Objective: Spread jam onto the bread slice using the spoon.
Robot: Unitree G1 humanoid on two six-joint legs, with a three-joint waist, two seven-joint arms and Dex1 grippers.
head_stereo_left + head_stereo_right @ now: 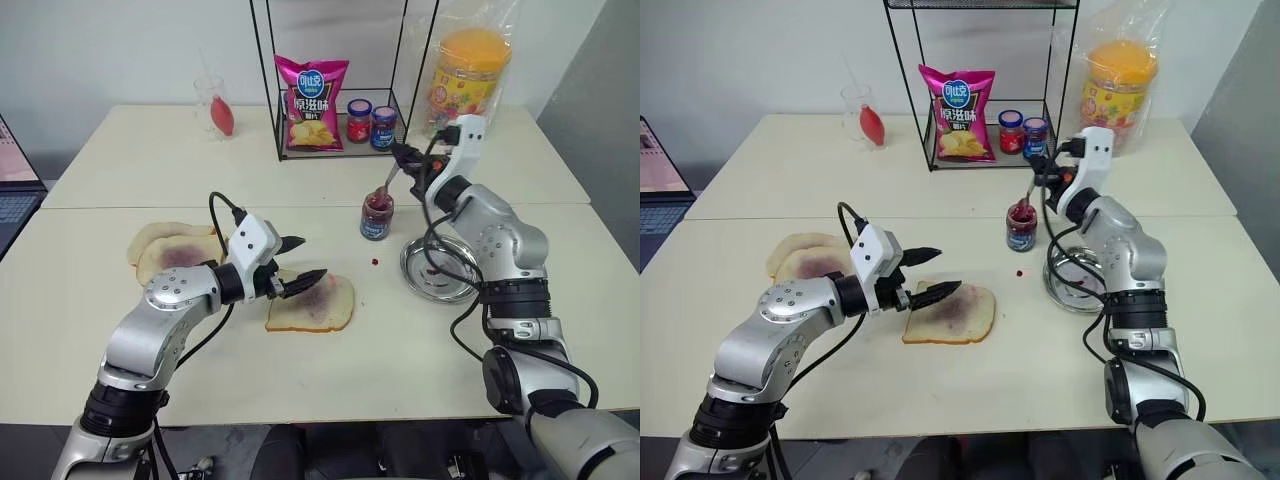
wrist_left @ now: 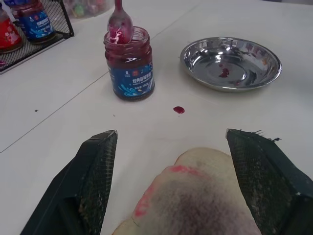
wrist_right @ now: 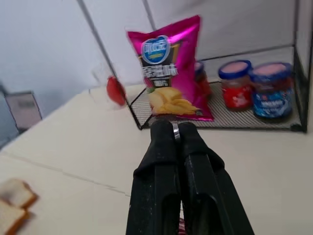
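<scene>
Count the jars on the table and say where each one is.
3. The open jam jar stands left of the steel dish. A red-labelled jar and a blue-labelled jar sit side by side on the wire rack.

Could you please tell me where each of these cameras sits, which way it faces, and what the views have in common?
Left eye view: on the head, looking forward and down over the table; both arms show.
Right eye view: beside it, same scene.
Left wrist view: on the left arm, looking along the open left hand over the bread slice toward the jam and steel dish.
Right wrist view: on the right arm, looking along the right hand, shut on the spoon, toward the chips bag.
Shared: both wrist views show the lidded jars.
</scene>
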